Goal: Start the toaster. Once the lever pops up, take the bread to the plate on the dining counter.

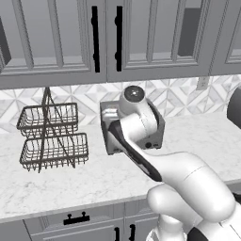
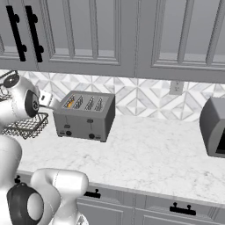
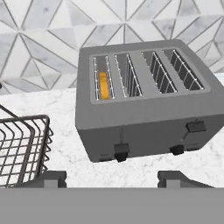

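The grey-silver toaster (image 3: 144, 118) stands on the marble counter against the tiled wall, also seen in the right base view as the toaster (image 2: 85, 116) and partly behind my arm as the toaster (image 1: 159, 127). The bread (image 3: 104, 85) sits low in the leftmost slot, only its golden-orange edge showing; the bread (image 2: 70, 103) shows there too. The left black lever (image 3: 121, 151) is down; the right lever (image 3: 195, 127) is higher. My gripper (image 3: 111, 180) hangs open just in front of the toaster's front face, holding nothing. The plate and the dining counter are out of view.
A two-tier wire basket (image 1: 52, 136) stands left of the toaster, close to my hand, with its rim (image 3: 26, 120) at the left of the hand view. A dark appliance (image 2: 215, 127) sits at the far right of the counter. Upper cabinets hang overhead.
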